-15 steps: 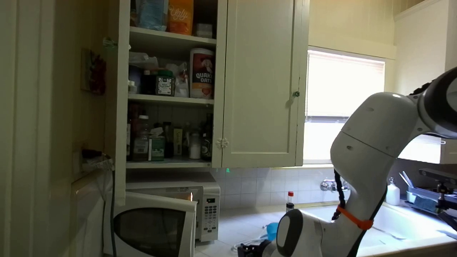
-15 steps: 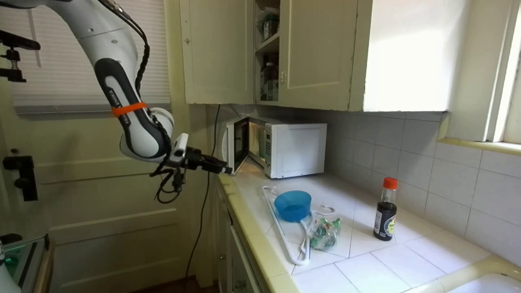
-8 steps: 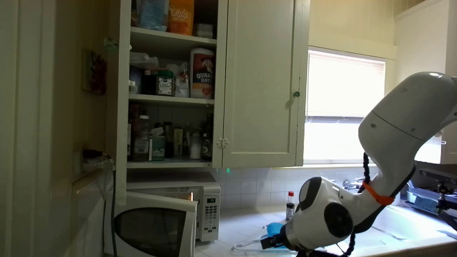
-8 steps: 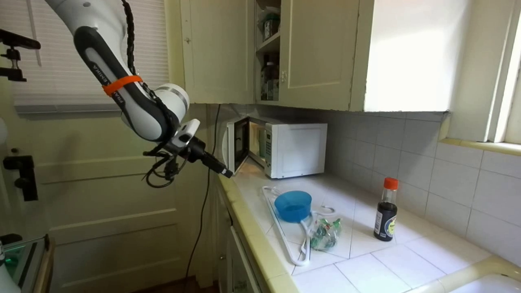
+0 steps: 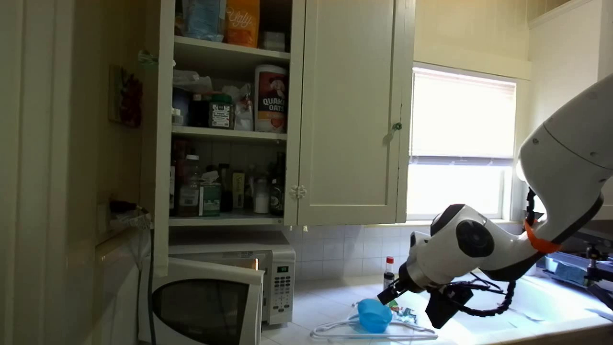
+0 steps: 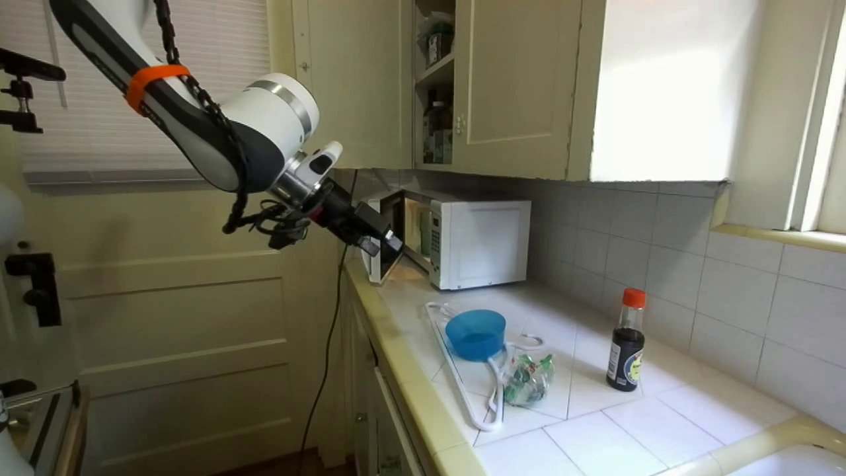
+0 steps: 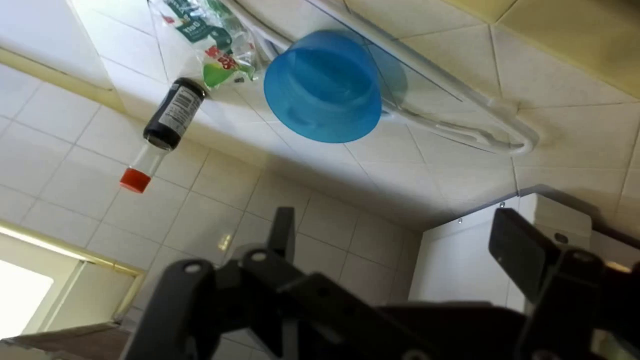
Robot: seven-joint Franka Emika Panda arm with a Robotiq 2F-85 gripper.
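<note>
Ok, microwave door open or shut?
Open: the door stands swung out from the microwave, its lit interior showing.

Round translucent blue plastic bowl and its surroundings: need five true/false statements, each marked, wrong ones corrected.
1. The black two-fingered gripper stands open, holding nothing. True.
2. The gripper touches the round translucent blue plastic bowl. False: the gripper hangs apart from the bowl.
3. The boxy white microwave has its door open. True.
4. The red-capped glass bottle of dark liquid lies on its side. False: the bottle stands upright on the white tiled counter.
5. The red-labelled cylindrical Quaker Oats canister stands on a cupboard shelf. True.
</note>
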